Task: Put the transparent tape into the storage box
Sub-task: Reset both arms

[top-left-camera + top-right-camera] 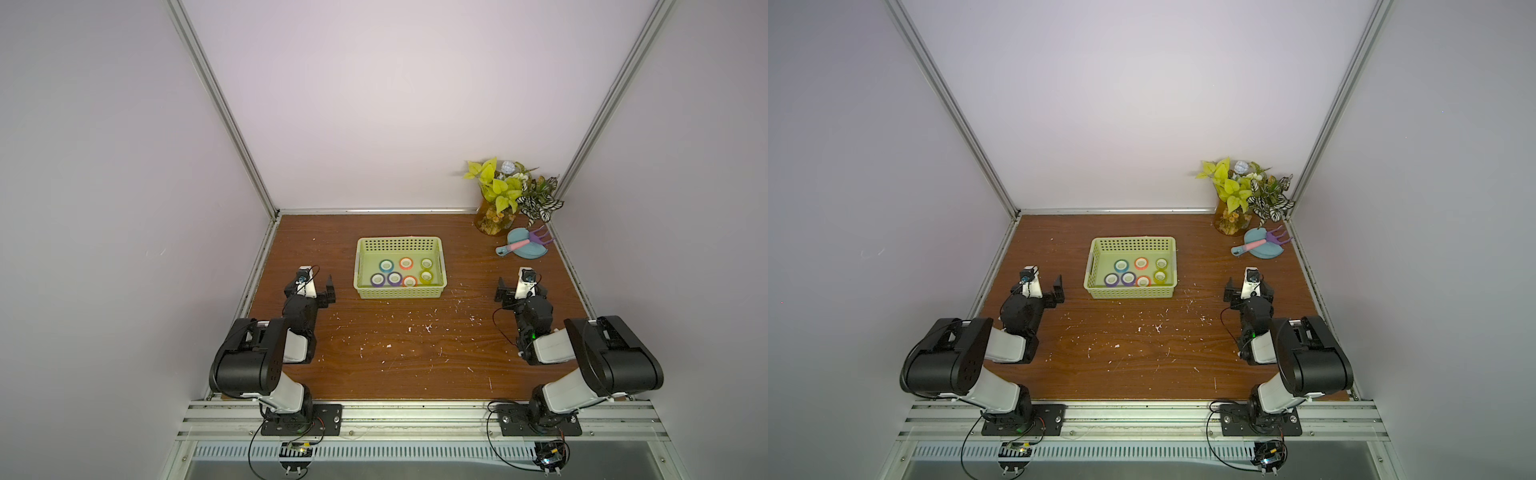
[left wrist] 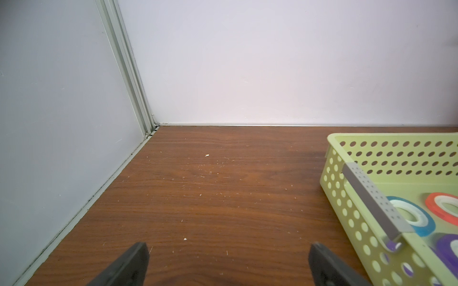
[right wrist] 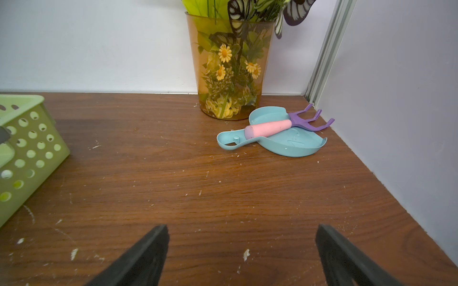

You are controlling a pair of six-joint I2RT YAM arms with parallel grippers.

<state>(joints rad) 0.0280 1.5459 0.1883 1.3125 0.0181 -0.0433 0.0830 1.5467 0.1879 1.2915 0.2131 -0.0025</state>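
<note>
The pale yellow-green storage box (image 1: 399, 240) (image 1: 1133, 240) sits at the table's middle back. Several rolls of transparent tape lie flat inside it: a blue-teal one (image 1: 386, 264), an orange one (image 1: 405, 262), a yellow one (image 1: 426, 263), a purple one (image 1: 377, 279) and others beside them. My left gripper (image 1: 313, 286) (image 2: 229, 250) hovers left of the box, open and empty. In the left wrist view the box wall (image 2: 334, 173) and the teal roll (image 2: 421, 222) show. My right gripper (image 1: 522, 286) (image 3: 243, 232) stands right of the box, open and empty.
A vase of artificial plants (image 1: 494, 216) (image 3: 230, 74) stands in the back right corner. In front of it lies a blue dustpan (image 1: 528, 249) (image 3: 292, 143) with a pink-handled purple rake (image 3: 272, 127) on it. White flecks dot the brown table (image 1: 415, 353). Walls enclose three sides.
</note>
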